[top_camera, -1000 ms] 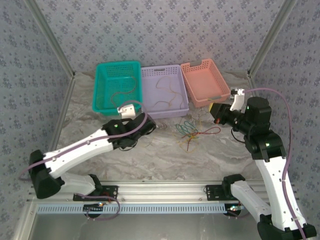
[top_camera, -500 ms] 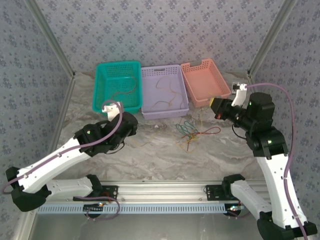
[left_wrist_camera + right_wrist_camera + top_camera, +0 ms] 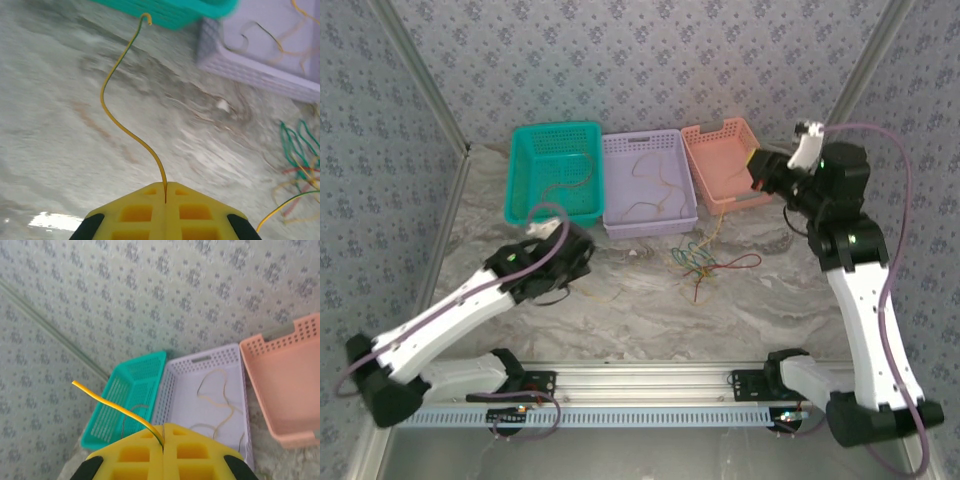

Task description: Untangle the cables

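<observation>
1. cables (image 3: 705,262) lie clumped on the table (image 3: 650,310), near the purple basket (image 3: 650,228): green, red and yellow loops crossing. loose strands sit in two baskets.
2. the step looks like drawing one yellow wire free. pull slowly away from the knot, so the loops slide rather than cinch.
3. left gripper (image 3: 165,192): closed tight, pinching a yellow strand (image 3: 112,112) that curves toward the teal basket (image 3: 170,15).
4. right gripper (image 3: 162,432), high beside the peach basket (image 3: 740,160): closed tight on a yellow wire end (image 3: 107,405).
</observation>
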Robot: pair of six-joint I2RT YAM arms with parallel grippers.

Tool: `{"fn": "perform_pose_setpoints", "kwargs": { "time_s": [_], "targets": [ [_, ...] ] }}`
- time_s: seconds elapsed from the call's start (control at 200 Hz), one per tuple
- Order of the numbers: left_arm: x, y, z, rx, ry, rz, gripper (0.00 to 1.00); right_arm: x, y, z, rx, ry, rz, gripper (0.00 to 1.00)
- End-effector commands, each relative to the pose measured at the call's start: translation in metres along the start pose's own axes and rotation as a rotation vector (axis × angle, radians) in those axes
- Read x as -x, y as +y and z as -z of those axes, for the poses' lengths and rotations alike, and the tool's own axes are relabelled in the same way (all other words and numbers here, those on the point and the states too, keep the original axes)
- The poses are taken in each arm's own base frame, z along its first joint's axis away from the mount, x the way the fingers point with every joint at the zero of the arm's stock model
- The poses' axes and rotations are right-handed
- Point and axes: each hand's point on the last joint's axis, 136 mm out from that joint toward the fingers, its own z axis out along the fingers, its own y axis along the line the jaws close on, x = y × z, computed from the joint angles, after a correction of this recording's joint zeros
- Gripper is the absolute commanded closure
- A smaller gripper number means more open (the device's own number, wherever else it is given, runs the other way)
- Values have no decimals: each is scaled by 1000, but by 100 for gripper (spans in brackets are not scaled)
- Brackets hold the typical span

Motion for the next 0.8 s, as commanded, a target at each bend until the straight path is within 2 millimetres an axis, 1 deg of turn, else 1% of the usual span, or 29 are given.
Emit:
{"fn": "perform_pose_setpoints", "kwargs": {
  "time_s": [0.0, 0.05, 0.11, 0.13, 0.19, 0.23, 0.245, 0.265, 0.305, 0.33, 0.355, 0.395, 0.405, 0.41, 0.46, 0.49, 0.515, 0.545, 0.6, 0.64, 0.66, 0.715, 0.76, 0.794],
  "targets": [
    [5, -100, 1, -235, 67, -69, 100, 47, -9, -27, -11, -100, 0, 100],
    [14, -137, 2, -302, 78, -85, 100, 66, -15, -36, -18, -137, 3, 100],
    [26, -174, 1, -346, 70, -108, 100, 87, -25, -46, -36, -179, 8, 100],
    [34, -188, 5, -373, 57, -112, 100, 94, -27, -48, -42, -195, 11, 100],
    [51, -222, -1, -410, 38, -130, 100, 112, -39, -59, -59, -235, 17, 100],
    [60, -242, -12, -426, 35, -131, 100, 122, -48, -68, -66, -257, 16, 100],
    [60, -247, -20, -425, 43, -134, 100, 125, -51, -71, -69, -263, 14, 100],
    [69, -260, -22, -456, 34, -127, 100, 128, -55, -76, -69, -269, 14, 100],
    [77, -277, -38, -478, 39, -118, 100, 134, -63, -85, -70, -286, 19, 100],
    [79, -286, -51, -486, 52, -112, 100, 136, -70, -91, -75, -295, 20, 100],
    [88, -303, -58, -532, 37, -103, 100, 138, -75, -96, -75, -307, 24, 100],
    [95, -320, -74, -568, 33, -94, 100, 140, -84, -106, -72, -326, 28, 100],
    [97, -323, -78, -573, 32, -92, 100, 141, -85, -108, -70, -330, 29, 100],
    [96, -324, -84, -569, 34, -92, 100, 140, -87, -110, -72, -330, 27, 100],
    [106, -341, -102, -596, 16, -90, 100, 140, -100, -123, -65, -336, 24, 100],
    [111, -348, -112, -615, 9, -89, 100, 138, -105, -131, -55, -330, 23, 100],
    [112, -348, -122, -608, 16, -85, 100, 137, -108, -138, -42, -325, 24, 100],
    [116, -349, -129, -618, 10, -74, 100, 135, -111, -145, -30, -318, 23, 100],
    [125, -348, -131, -637, -16, -58, 100, 132, -109, -157, 7, -303, 25, 100],
    [128, -341, -133, -614, -16, -61, 100, 127, -105, -165, 32, -284, 38, 100],
    [131, -336, -131, -591, -26, -64, 100, 125, -99, -168, 44, -275, 47, 100],
    [140, -325, -118, -529, -79, -101, 100, 119, -85, -175, 75, -263, 72, 100],
    [147, -319, -105, -493, -123, -131, 100, 114, -72, -180, 101, -253, 89, 100],
    [149, -315, -99, -471, -140, -145, 100, 109, -61, -186, 121, -243, 94, 100]
  ]
}}
